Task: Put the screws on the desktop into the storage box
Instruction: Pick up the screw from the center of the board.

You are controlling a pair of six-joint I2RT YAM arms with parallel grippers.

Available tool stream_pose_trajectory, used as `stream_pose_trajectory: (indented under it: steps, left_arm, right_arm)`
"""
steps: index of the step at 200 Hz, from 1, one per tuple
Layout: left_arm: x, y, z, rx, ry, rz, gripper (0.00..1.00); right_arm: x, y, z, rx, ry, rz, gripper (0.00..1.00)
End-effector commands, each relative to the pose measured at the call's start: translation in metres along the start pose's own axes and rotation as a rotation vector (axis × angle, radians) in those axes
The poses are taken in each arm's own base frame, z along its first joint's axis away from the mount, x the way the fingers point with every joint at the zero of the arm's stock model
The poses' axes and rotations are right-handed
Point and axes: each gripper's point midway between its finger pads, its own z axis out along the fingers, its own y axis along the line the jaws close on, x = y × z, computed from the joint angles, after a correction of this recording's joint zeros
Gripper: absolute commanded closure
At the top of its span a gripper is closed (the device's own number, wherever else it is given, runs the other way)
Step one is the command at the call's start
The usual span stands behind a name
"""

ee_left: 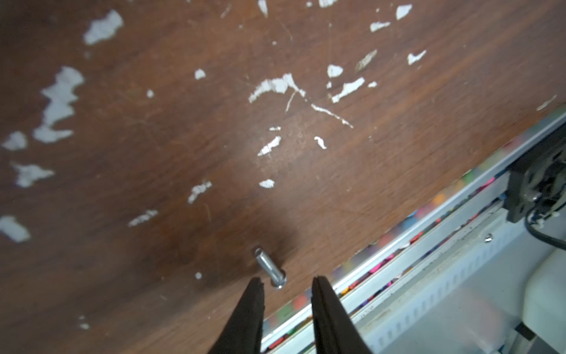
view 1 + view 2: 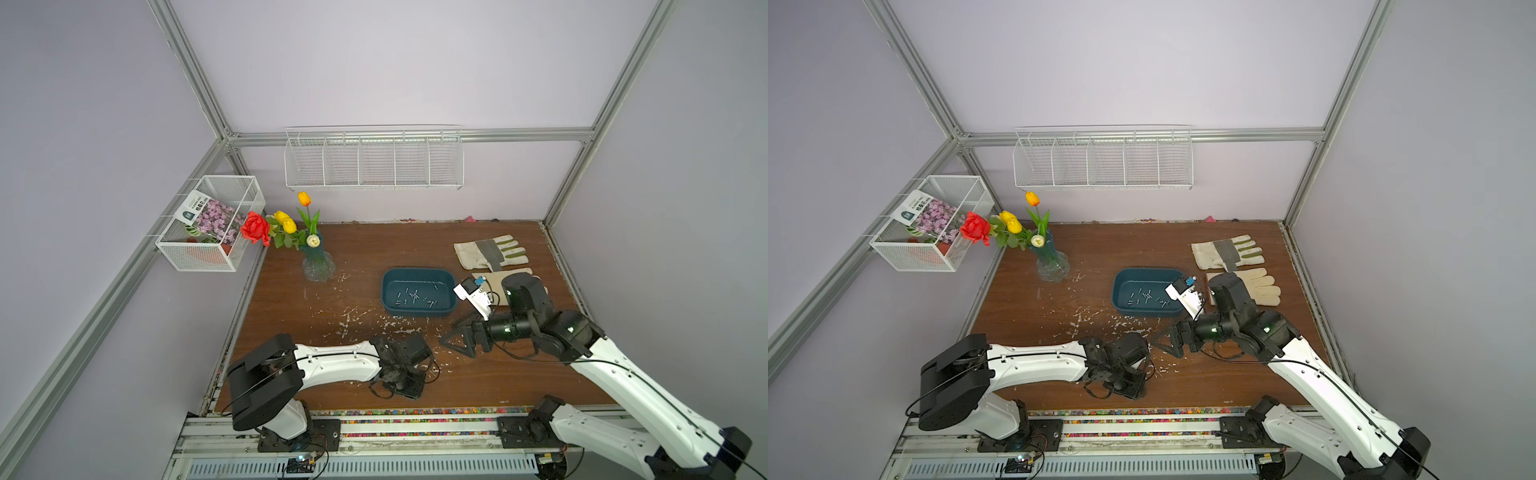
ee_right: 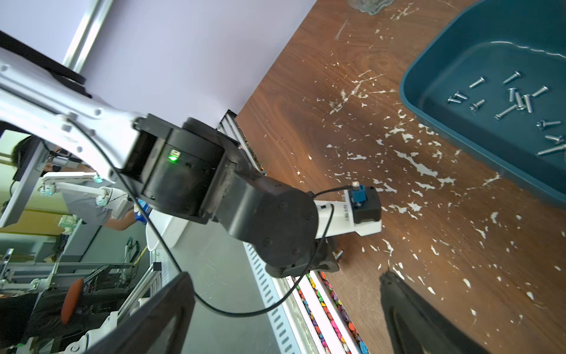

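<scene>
One silver screw [image 1: 269, 267] lies on the brown desktop [image 1: 153, 122] near its front edge. My left gripper [image 1: 286, 280] points down over it, jaws narrowed but still apart, and the screw's head sits in the gap close to one fingertip [image 1: 255, 283]. In both top views the left wrist hides these fingers. The teal storage box [image 2: 415, 272] [image 2: 1144, 272] stands mid-desk with several screws [image 2: 415, 296] [image 3: 514, 98] inside. My right gripper [image 2: 451, 340] [image 2: 1163, 343] [image 3: 286, 274] hovers wide open and holding nothing between the box and the left wrist.
Two work gloves [image 2: 490, 251] [image 2: 513, 275] lie right of the box, the nearer one partly behind my right arm. A glass vase of flowers [image 2: 318, 266] stands at the back left. White wire baskets [image 2: 374, 162] [image 2: 212, 222] hang on the walls. A strip of coloured beads [image 2: 415, 412] borders the front edge.
</scene>
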Motion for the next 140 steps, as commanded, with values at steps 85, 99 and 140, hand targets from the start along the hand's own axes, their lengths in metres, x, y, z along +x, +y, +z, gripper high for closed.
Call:
stream_pose_trajectory:
  steps: [85, 99, 140]
  left_arm:
    - [-0.002, 0.002, 0.006, -0.161, 0.028, 0.026, 0.76]
    - [0.002, 0.005, 0.006, -0.198, 0.042, 0.034, 0.77]
    - [0.007, 0.011, 0.008, -0.247, 0.067, 0.043, 0.77]
  right_arm:
    - [0.003, -0.001, 0.002, -0.01, 0.0, -0.005, 0.03]
    - [0.003, -0.001, 0.002, -0.01, 0.0, -0.005, 0.03]
    - [0.002, -0.002, 0.001, -0.004, -0.005, -0.009, 0.03]
